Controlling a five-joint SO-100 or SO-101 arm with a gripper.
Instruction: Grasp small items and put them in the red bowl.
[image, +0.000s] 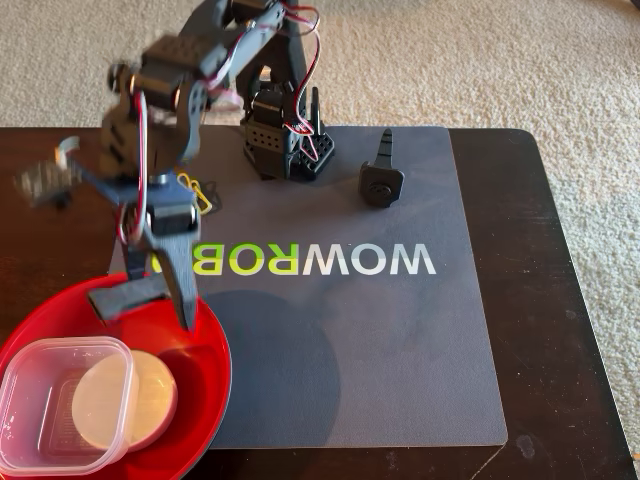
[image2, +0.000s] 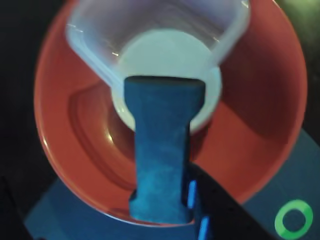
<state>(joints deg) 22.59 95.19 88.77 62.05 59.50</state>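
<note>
The red bowl sits at the front left in the fixed view, and it fills the wrist view. Inside it lie a clear square tub and a small white round bowl, partly under the tub. My gripper hangs over the bowl's back rim with a short black bar between its fingers. One finger points at the white bowl. A yellow clip lies on the mat behind my arm. A black round-headed spiked part lies at the back centre.
A grey mat with WOWROBO lettering covers the dark wooden table, and carpet lies beyond it. The arm's base stands at the mat's back edge. The upper arm looks blurred. A green ring is printed on the mat.
</note>
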